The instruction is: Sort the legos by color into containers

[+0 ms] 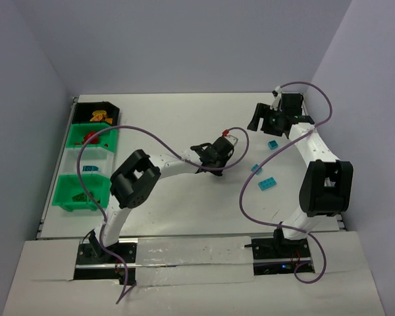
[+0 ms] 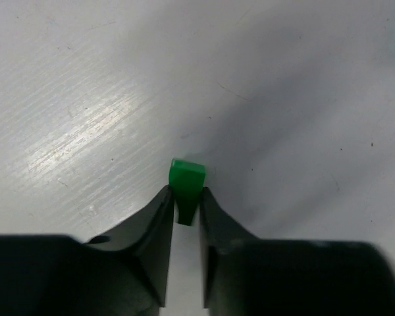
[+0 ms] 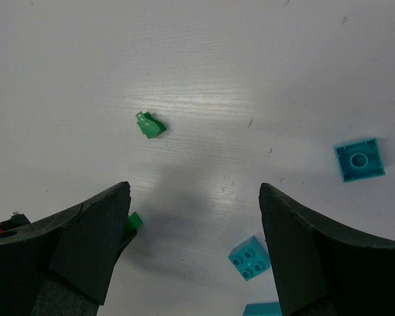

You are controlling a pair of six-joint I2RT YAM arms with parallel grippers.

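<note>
One green lego sits pinched between the tips of the left gripper. A finger presses on each side face, and most of the brick stands out ahead of the tips. The hold is shallow, so the step in hand, carrying the piece to its bin, calls for a straight lift before any sideways swing. It also calls for steady pressure throughout, since a brick this small could twist out of so slight a bite.

The containers stand in a row well apart from this gripper, behind it and off to its left. The green bin at the near end of the row seems to hold green pieces, though they are too small to be sure of, so it is the likely target. Letting go low over that bin would stop the brick bouncing out.

The right gripper hangs spread wide and empty. Another green lego lies just ahead of its left finger, and teal legos lie ahead of and beside its right finger.
</note>
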